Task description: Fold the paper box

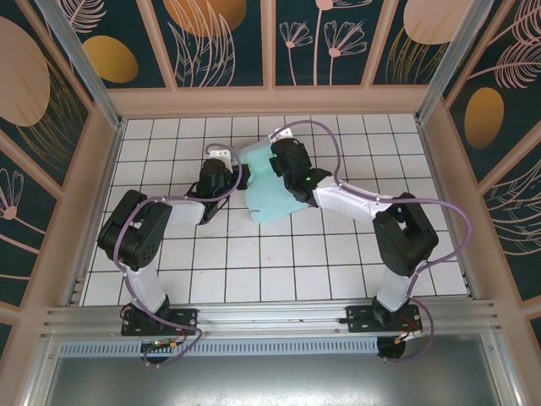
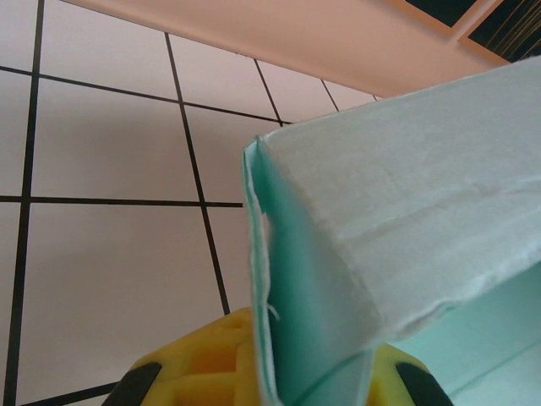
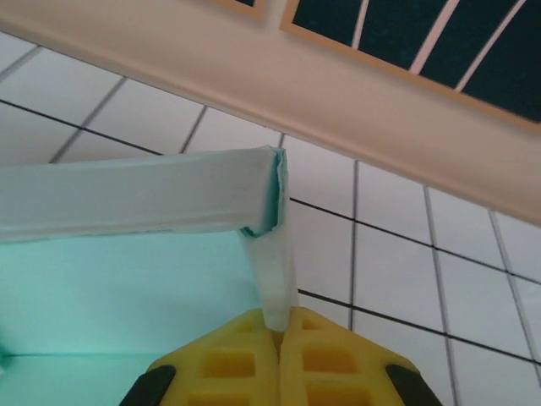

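The paper box (image 1: 272, 193) is pale light-blue card, partly raised into walls, lying on the white tiled floor between both arms. My left gripper (image 1: 239, 178) meets its left edge. In the left wrist view an upright wall of the paper box (image 2: 321, 279) runs down between the yellow fingers (image 2: 199, 364) of the left gripper (image 2: 313, 382), which close on it. My right gripper (image 1: 285, 162) is at the box's far side. In the right wrist view the right gripper (image 3: 279, 334) is shut on a narrow card tab (image 3: 275, 283) hanging from the corner of a folded wall (image 3: 144, 194).
The peach-coloured back wall (image 1: 270, 100) stands close behind the box. White tiles with black lines (image 1: 279, 262) stretch between the box and the arm bases. Side walls (image 1: 97, 194) bound the floor left and right.
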Controlling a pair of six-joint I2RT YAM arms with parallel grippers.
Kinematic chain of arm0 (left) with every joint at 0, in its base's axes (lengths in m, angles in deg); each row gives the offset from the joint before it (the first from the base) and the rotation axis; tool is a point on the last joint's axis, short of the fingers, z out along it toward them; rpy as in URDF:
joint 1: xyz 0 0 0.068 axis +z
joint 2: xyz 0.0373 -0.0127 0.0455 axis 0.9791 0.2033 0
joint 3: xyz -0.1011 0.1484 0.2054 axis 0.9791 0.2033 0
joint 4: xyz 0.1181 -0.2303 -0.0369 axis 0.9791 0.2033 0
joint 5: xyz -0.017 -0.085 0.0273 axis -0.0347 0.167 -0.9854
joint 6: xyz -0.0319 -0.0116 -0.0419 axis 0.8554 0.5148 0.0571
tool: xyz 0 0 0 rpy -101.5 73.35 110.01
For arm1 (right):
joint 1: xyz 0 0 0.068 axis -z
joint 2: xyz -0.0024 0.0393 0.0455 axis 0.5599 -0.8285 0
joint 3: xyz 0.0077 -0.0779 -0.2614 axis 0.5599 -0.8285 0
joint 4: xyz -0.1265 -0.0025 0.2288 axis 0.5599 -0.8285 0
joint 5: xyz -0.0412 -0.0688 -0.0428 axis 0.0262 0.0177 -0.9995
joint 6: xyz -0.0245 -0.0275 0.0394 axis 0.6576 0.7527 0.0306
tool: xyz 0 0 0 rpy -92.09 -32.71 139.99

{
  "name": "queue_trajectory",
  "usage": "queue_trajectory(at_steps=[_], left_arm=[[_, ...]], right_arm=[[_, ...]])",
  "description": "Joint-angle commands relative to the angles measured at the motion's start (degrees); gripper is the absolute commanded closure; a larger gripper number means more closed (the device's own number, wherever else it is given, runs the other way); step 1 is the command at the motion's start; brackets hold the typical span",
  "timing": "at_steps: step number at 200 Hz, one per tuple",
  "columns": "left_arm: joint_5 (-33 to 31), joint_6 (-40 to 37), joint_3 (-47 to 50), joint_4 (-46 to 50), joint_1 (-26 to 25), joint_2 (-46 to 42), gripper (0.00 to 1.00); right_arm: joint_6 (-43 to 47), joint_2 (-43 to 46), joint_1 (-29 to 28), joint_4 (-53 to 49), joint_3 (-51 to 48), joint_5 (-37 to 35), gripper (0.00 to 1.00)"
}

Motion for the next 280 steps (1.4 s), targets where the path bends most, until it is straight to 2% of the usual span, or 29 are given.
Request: queue_trajectory(at_steps=[1, 14, 24, 29, 54, 67, 80, 115, 128, 135, 141, 145, 148, 149, 183, 200, 205, 215, 243, 280], left_arm=[[6.0, -0.2, -0.9, -4.8, -1.3, -3.3, 1.00], [6.1, -0.1, -1.1, -4.7, -1.3, -3.3, 1.00], [6.1, -0.1, -1.3, -4.6, -1.4, -3.2, 1.00], [6.2, -0.1, -1.3, -4.5, -1.3, -3.1, 1.00], [6.3, 0.0, -1.3, -4.5, -1.4, -3.0, 1.00], [6.3, 0.1, -1.1, -4.6, -1.4, -3.0, 1.00], [6.1, 0.1, -0.9, -4.6, -1.4, -3.2, 1.00], [5.9, 0.2, -0.8, -4.7, -1.3, -3.1, 1.00], [5.9, 0.2, -0.8, -4.7, -1.4, -3.0, 1.00], [5.8, 0.2, -0.8, -4.6, -1.4, -2.9, 1.00], [5.8, 0.2, -0.9, -4.7, -1.4, -2.9, 1.00], [5.8, 0.2, -0.9, -4.6, -1.4, -2.9, 1.00], [5.8, 0.3, -0.9, -4.6, -1.4, -2.9, 1.00], [5.8, 0.2, -1.0, -4.6, -1.4, -2.9, 1.00], [4.9, 0.5, -1.3, -3.7, -1.3, -2.7, 1.00], [3.1, 1.1, -1.7, -2.0, -1.4, -2.8, 1.00], [2.6, 1.4, -1.9, -1.5, -1.3, -2.7, 1.00], [1.8, 1.8, -2.4, -0.1, -1.3, -2.5, 1.00], [0.0, 2.8, -4.0, 3.1, -1.3, -2.2, 1.00], [-0.6, 3.7, -4.3, 3.8, -1.4, -2.1, 1.00]], right_arm=[[1.3, -3.0, -0.4, 0.2, 2.2, -10.6, 1.00], [0.3, -2.9, -0.5, 0.0, 2.4, -9.0, 1.00], [-0.6, -2.7, -0.3, -0.3, 2.6, -6.8, 0.84], [-0.9, -2.8, -0.2, -0.4, 2.8, -6.5, 0.80], [-0.7, -3.5, 0.0, -0.7, 3.7, -6.4, 0.74], [-0.5, -3.8, 0.0, -1.1, 4.2, -6.3, 0.80], [-0.1, -4.1, 0.0, -1.1, 4.3, -6.8, 1.00], [0.7, -4.9, -0.2, -1.1, 4.8, -10.1, 1.00], [0.9, -5.0, -0.2, -0.9, 4.8, -10.0, 0.71], [1.2, -5.4, -0.2, -1.2, 5.0, -10.1, 0.68], [1.3, -5.7, -0.2, -1.8, 5.4, -10.1, 0.71], [1.4, -5.9, -0.2, -2.0, 5.5, -10.0, 0.84], [1.4, -6.0, -0.2, -2.3, 5.7, -9.9, 0.99], [1.5, -6.0, -0.2, -2.4, 5.8, -9.9, 1.00], [1.1, -6.3, -0.6, -4.6, 6.8, -10.0, 1.00], [1.1, -4.3, -1.1, -4.8, 6.5, -6.7, 0.58], [0.3, -3.2, -1.0, -4.9, 6.1, -3.9, 0.49], [-1.7, -0.5, -0.6, -4.4, 4.6, 1.9, 0.37], [-4.0, 7.8, 0.9, 1.7, -2.8, 16.6, 0.25], [-5.8, 17.8, 3.4, 9.1, -12.2, 29.5, 0.20]])
